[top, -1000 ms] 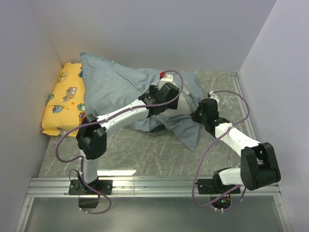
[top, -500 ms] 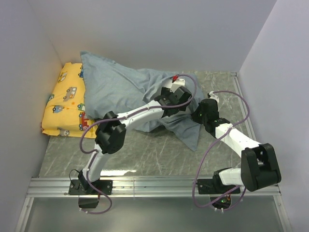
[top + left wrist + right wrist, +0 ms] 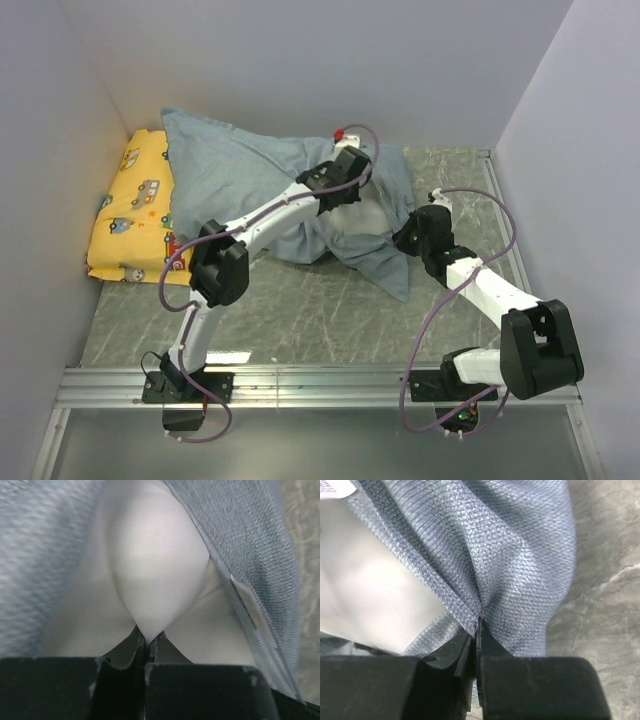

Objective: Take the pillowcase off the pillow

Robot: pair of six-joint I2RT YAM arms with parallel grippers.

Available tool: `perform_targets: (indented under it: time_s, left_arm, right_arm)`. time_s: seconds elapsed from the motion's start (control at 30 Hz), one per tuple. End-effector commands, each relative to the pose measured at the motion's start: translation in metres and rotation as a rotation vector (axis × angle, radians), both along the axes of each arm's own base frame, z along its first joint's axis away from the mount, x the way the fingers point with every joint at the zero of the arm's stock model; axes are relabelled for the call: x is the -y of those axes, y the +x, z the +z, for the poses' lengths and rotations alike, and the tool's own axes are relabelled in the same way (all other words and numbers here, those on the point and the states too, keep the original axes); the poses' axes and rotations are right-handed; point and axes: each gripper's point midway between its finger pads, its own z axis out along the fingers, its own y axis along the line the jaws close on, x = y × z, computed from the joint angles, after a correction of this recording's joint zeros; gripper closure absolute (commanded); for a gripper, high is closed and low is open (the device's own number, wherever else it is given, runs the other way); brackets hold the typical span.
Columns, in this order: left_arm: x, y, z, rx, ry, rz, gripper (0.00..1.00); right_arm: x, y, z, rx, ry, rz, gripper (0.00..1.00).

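Change: my left gripper (image 3: 147,647), open a moment ago, now pinches the pillow (image 3: 155,565) corner; right gripper (image 3: 479,629) clamps pillowcase (image 3: 520,555) fabric, so stripping can probably begin.

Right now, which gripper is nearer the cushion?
Left. The left gripper pinches the pillow mid-table, closer to the cushion; the right gripper grips the pillowcase farther right.

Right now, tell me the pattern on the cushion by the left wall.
Yellow cushion with cartoon vehicles; top view shows it best.
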Motion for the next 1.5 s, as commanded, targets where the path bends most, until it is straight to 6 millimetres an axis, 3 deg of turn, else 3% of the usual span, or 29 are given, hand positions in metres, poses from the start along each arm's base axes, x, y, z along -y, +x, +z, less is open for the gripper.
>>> perform_targets:
  time_s: [0.0,0.2,0.43,0.53,0.57,0.6,0.63,0.77,0.87,1.03,1.07,1.1,1.13,1.17,1.23,1.27,1.37,1.47]
  left_arm:
    - [-0.057,0.033,0.093,0.102,-0.154,0.098,1.0]
    - [-0.089,0.042,0.161,0.134,-0.375,0.066,1.0]
    - [-0.105,0.038,0.192,0.127,-0.459,0.019,1.0]
    - [-0.095,0.018,0.193,0.099,-0.486,-0.053,1.0]
    - [-0.099,0.005,0.21,0.129,-0.512,-0.069,1.0]
    - [-0.1,0.0,0.199,0.103,-0.517,-0.073,1.0]
    - [-0.102,-0.005,0.206,0.11,-0.529,-0.082,1.0]
    - [-0.106,-0.026,0.235,0.142,-0.572,-0.119,1.0]
    - [-0.102,-0.035,0.237,0.132,-0.582,-0.144,1.0]
    - [-0.084,-0.069,0.215,0.104,-0.565,-0.197,1.0]
    - [-0.088,-0.081,0.222,0.122,-0.574,-0.2,1.0]
    - [-0.087,-0.085,0.195,0.091,-0.559,-0.191,1.0]
    - [-0.087,-0.092,0.185,0.082,-0.556,-0.188,1.0]
    - [-0.093,-0.101,0.161,0.043,-0.549,-0.169,1.0]
    - [-0.096,-0.107,0.146,0.039,-0.565,-0.163,1.0]
    - [-0.1,-0.115,0.124,0.002,-0.559,-0.149,1.0]
    - [-0.103,-0.121,0.098,-0.03,-0.554,-0.135,1.0]
    - [-0.104,-0.125,0.09,-0.033,-0.568,-0.135,1.0]
  right_arm:
    - [0.011,-0.011,-0.014,-0.038,-0.04,-0.028,0.93]
    - [0.019,-0.012,-0.023,-0.051,-0.049,-0.068,0.94]
    - [0.017,-0.009,-0.031,-0.054,-0.04,-0.072,0.84]
    - [0.018,-0.002,-0.032,-0.058,-0.053,-0.08,0.79]
    - [0.019,0.005,-0.026,-0.046,-0.059,-0.09,0.79]
    - [0.018,0.009,-0.031,-0.059,-0.061,-0.085,0.79]
    - [0.017,0.013,-0.029,-0.056,-0.054,-0.087,0.78]
    - [-0.008,0.02,-0.022,-0.003,0.013,-0.007,0.69]
    - [-0.021,0.019,-0.008,0.044,-0.022,0.011,0.51]
    - [-0.023,0.028,-0.014,0.012,-0.035,0.014,0.38]
    - [-0.018,0.03,-0.014,0.008,-0.031,0.003,0.36]
    - [-0.02,0.031,-0.014,0.004,-0.022,0.008,0.35]
    - [-0.025,0.032,-0.009,0.01,-0.005,0.031,0.33]
    - [-0.026,0.033,-0.005,0.022,0.002,0.037,0.32]
    - [-0.033,0.032,0.01,0.053,0.025,0.073,0.28]
    - [-0.033,0.029,0.011,0.046,0.024,0.077,0.27]
    - [-0.028,0.02,0.029,0.07,0.008,0.086,0.23]
    - [-0.011,0.012,0.048,0.096,-0.031,0.051,0.16]
